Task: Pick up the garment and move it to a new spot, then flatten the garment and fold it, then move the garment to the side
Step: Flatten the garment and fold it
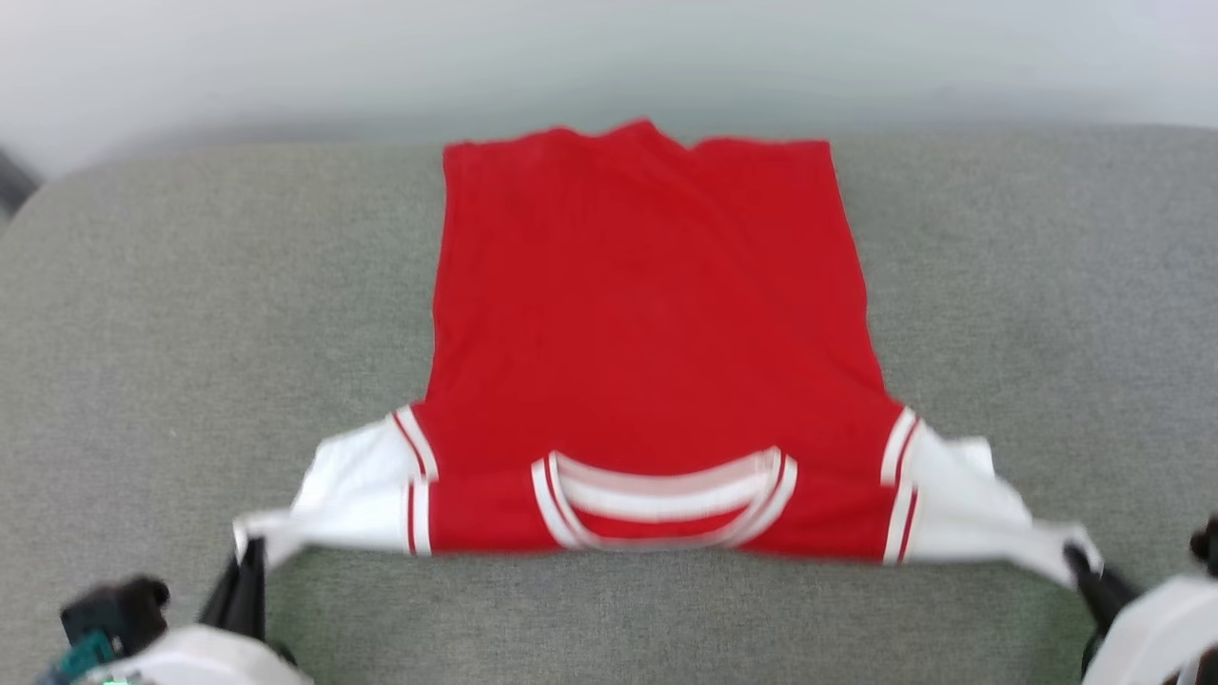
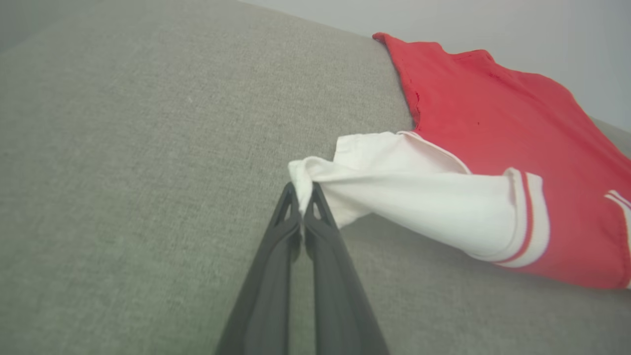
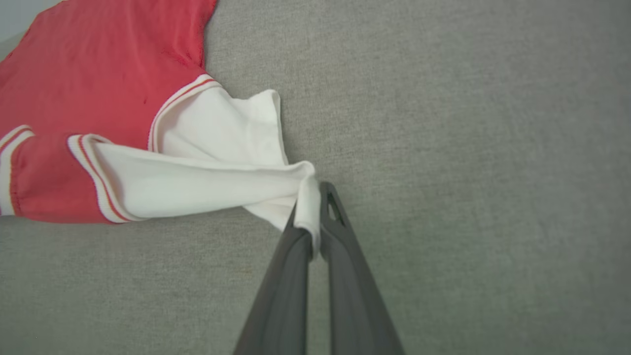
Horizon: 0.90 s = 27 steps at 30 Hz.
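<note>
The garment (image 1: 647,323), a red jersey with white sleeves and striped trim, lies spread on the grey fabric surface, collar toward me and hem at the far edge. Its plain red side faces up. My left gripper (image 1: 249,554) is shut on the tip of the left white sleeve (image 2: 394,182), pulling it taut and slightly off the surface. My right gripper (image 1: 1080,557) is shut on the tip of the right white sleeve (image 3: 197,182), also stretched. The left wrist view shows my left gripper (image 2: 301,190) pinching white cloth; the right wrist view shows my right gripper (image 3: 310,195) doing the same.
A grey upholstered surface (image 1: 190,314) runs wide on both sides of the jersey and in front of the collar. Its far edge meets a pale wall (image 1: 609,57) just beyond the hem.
</note>
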{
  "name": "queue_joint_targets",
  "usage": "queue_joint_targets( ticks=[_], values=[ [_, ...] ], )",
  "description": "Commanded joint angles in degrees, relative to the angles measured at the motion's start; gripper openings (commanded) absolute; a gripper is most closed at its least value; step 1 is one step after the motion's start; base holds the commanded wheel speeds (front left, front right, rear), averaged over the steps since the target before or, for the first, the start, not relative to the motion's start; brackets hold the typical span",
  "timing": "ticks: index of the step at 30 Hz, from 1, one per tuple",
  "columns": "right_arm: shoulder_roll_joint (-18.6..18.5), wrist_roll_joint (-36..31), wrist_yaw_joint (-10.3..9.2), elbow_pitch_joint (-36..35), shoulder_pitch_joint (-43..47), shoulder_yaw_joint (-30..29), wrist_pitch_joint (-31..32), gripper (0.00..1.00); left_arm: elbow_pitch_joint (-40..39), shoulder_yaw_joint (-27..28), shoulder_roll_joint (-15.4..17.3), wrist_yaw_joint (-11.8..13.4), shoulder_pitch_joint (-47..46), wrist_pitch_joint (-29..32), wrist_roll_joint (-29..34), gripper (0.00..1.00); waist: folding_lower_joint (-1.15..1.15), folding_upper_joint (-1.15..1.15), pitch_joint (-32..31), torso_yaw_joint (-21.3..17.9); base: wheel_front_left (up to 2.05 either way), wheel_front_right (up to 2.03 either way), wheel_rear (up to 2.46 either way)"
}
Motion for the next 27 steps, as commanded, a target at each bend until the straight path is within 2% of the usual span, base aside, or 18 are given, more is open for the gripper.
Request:
queue_joint_targets(
  ticks=[1, 7, 8, 9, 10, 13, 18, 19, 22, 27],
  values=[
    [1.67, 0.25, -0.08, -1.35, 4.28, -1.18, 1.21, 0.0, -0.89, -0.34, -0.38, 1.19, 3.51, 1.05, -0.39, 0.0, 0.02, 0.0, -2.52, 0.01, 0.0, 0.0, 0.0],
    [5.42, -0.69, -0.08, -2.53, 15.1, -2.58, 5.15, 0.02, -2.53, -1.53, -1.73, 3.68, 11.63, 3.54, -1.5, 0.0, 0.02, 0.0, -5.35, 0.34, 0.0, 0.0, 0.0],
    [5.74, -1.16, -0.08, -2.56, 16.18, -2.89, 5.45, 0.23, -2.86, -1.83, -1.87, 3.89, 12.42, 3.91, -1.63, 0.0, 0.02, 0.0, -5.62, 0.42, 0.0, 0.0, 0.0],
    [6.21, -1.39, -0.08, -2.49, 16.93, -3.0, 5.87, 0.49, -3.19, -2.1, -1.85, 4.07, 13.02, 4.12, -1.56, 0.0, 0.02, 0.0, -5.77, 0.44, 0.0, 0.0, 0.0],
    [6.61, -1.59, -0.08, -2.55, 17.33, -2.82, 6.16, 1.0, -3.59, -2.26, -1.95, 4.22, 13.36, 4.36, -1.6, 0.0, 0.02, 0.0, -5.84, 0.43, 0.0, 0.0, 0.0],
    [7.07, -2.0, -0.06, -3.75, 16.21, -2.18, 5.56, 1.0, -4.59, -2.97, -1.93, 4.49, 13.96, 5.02, -1.35, 0.0, 0.02, 0.0, -5.85, 0.44, 0.0, 0.0, 0.0],
    [6.87, -3.4, -0.06, -5.12, 9.17, -3.3, 2.28, 1.0, -7.29, -3.45, -1.23, 5.02, 12.41, 5.65, -0.33, 0.0, 0.02, 0.0, -4.46, 0.66, 0.0, 0.0, 0.0],
    [6.32, -4.33, -0.05, -3.63, 1.28, -4.06, 0.12, 1.0, -9.39, -3.57, -0.67, 5.19, 10.87, 5.5, 0.53, 0.0, 0.02, 0.0, -2.33, 1.31, 0.0, 0.0, 0.0],
    [5.06, -4.98, -0.05, 0.14, -8.29, -4.22, -0.92, 1.0, -11.55, -3.78, -0.15, 5.06, 8.9, 5.05, 1.64, 0.0, 0.02, 0.0, 0.83, 2.39, 0.0, 0.0, 0.0],
    [2.52, -6.05, -0.05, 8.82, -24.85, -4.65, 1.18, 1.0, -15.46, -5.44, -0.51, 3.82, 4.08, 4.68, 3.2, 0.0, 0.02, 0.0, 7.59, 6.05, 0.0, 0.0, 0.0]
  ],
)
